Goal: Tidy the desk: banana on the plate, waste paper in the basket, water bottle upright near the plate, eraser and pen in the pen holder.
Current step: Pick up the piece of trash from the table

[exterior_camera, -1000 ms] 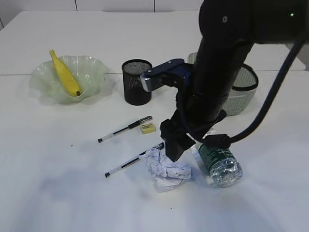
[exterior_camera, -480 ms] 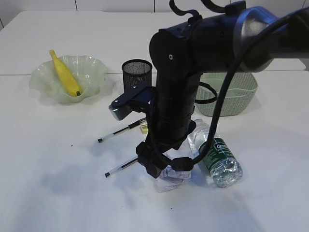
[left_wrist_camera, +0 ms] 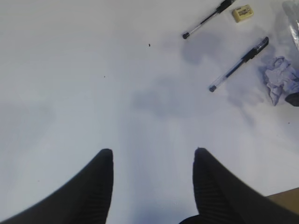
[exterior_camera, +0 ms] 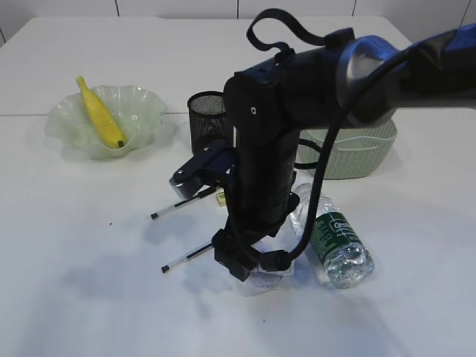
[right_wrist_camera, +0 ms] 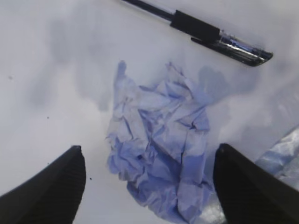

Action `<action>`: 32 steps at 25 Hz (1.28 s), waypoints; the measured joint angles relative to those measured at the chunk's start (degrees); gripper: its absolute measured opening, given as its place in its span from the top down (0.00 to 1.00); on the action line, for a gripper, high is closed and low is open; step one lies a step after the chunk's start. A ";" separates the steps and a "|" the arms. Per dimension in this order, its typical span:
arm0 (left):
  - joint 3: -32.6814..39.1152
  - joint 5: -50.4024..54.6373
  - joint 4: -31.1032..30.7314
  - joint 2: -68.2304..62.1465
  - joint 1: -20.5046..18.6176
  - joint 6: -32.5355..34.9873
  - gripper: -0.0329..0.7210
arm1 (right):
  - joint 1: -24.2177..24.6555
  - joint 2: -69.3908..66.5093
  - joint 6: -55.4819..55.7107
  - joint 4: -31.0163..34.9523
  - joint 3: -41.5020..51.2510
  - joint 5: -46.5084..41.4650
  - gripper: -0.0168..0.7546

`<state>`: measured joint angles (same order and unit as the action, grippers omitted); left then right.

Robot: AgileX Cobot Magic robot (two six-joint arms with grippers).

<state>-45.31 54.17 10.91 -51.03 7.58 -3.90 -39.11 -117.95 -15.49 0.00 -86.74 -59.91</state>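
Note:
The waste paper [right_wrist_camera: 159, 149], a crumpled white ball, lies on the desk [exterior_camera: 89, 297]. My right gripper [right_wrist_camera: 148, 148] is open, with one finger on each side of it. In the exterior view that gripper [exterior_camera: 242, 266] covers most of the paper [exterior_camera: 262, 282]. The water bottle [exterior_camera: 335, 242] lies on its side just to the right. Two pens [exterior_camera: 182, 202] [exterior_camera: 186, 258] and the eraser [left_wrist_camera: 243, 13] lie to the left. The banana [exterior_camera: 100, 113] rests on the plate [exterior_camera: 149, 104]. My left gripper [left_wrist_camera: 154, 151] hangs open over bare desk.
The black mesh pen holder [exterior_camera: 207, 111] stands behind the right arm. The green basket [exterior_camera: 361, 152] stands at the back right, partly hidden by the arm. The right arm's black bulk spans the middle of the exterior view.
The right arm has swung left and down, bringing its open gripper from beside the waste paper to straddle it. The basket shows more now. The other objects have not moved.

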 joint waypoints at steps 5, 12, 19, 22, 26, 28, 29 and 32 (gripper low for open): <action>0.00 0.00 0.00 0.00 0.00 0.00 0.44 | 0.00 -3.08 0.00 -0.40 0.00 1.06 0.16; 0.00 0.37 0.00 0.00 0.00 0.00 0.44 | 0.00 -4.46 0.21 -0.95 0.00 1.17 0.28; 0.00 0.59 -0.22 0.00 0.00 0.00 0.44 | 0.00 -4.46 0.41 -0.98 -0.13 0.05 0.77; 0.00 0.72 -0.69 0.00 0.00 0.00 0.44 | 0.00 -4.46 0.55 -0.98 -1.34 -3.59 0.88; 0.00 0.72 -1.18 0.00 0.00 0.00 0.44 | 0.00 -4.21 2.50 -0.98 -5.01 -6.02 0.89; 0.00 0.74 -1.31 0.00 0.00 0.00 0.44 | -0.09 -3.01 3.18 -0.98 -7.38 -6.72 0.90; 0.00 0.85 -1.31 0.00 0.00 0.00 0.44 | -0.09 -2.10 3.32 -0.98 -8.66 -7.32 0.90; 0.00 1.08 -1.31 0.00 0.00 0.00 0.44 | -0.09 0.58 4.17 -1.46 -11.59 -9.05 0.90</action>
<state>-45.31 55.25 9.60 -51.03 7.58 -3.90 -39.20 -117.37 -11.31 -1.46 -98.33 -68.95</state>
